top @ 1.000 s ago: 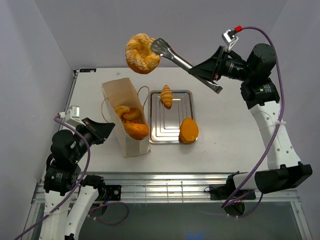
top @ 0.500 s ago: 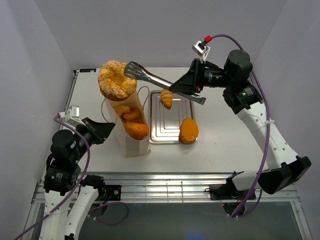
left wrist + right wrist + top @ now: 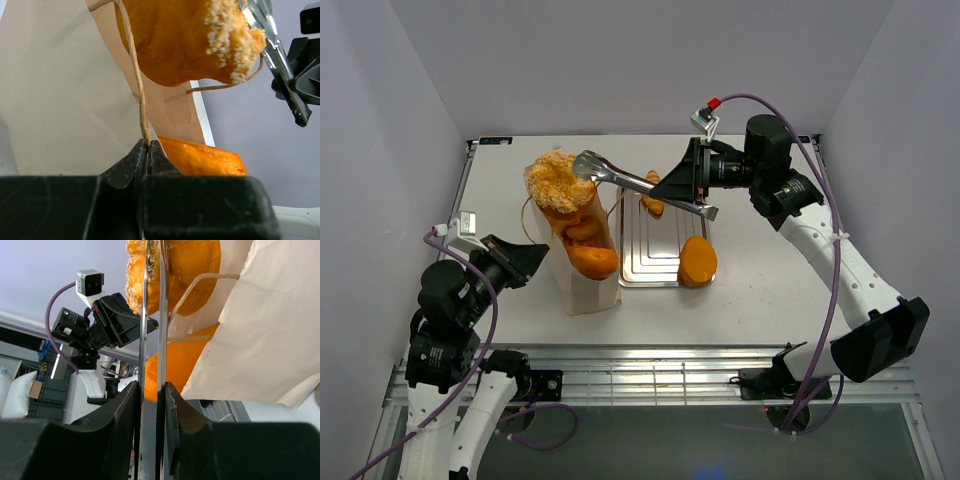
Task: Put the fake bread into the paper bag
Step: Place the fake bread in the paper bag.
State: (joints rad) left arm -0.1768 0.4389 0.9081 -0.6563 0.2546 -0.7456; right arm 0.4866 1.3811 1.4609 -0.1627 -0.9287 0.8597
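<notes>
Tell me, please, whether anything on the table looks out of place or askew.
One roll straddles the tray's near right corner, half on the rim and half over the table, rather than lying flat inside. Otherwise nothing stands out.

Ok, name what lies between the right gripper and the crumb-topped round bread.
Long silver metal tongs, held by the right gripper, pinching the bread; top view.
</notes>
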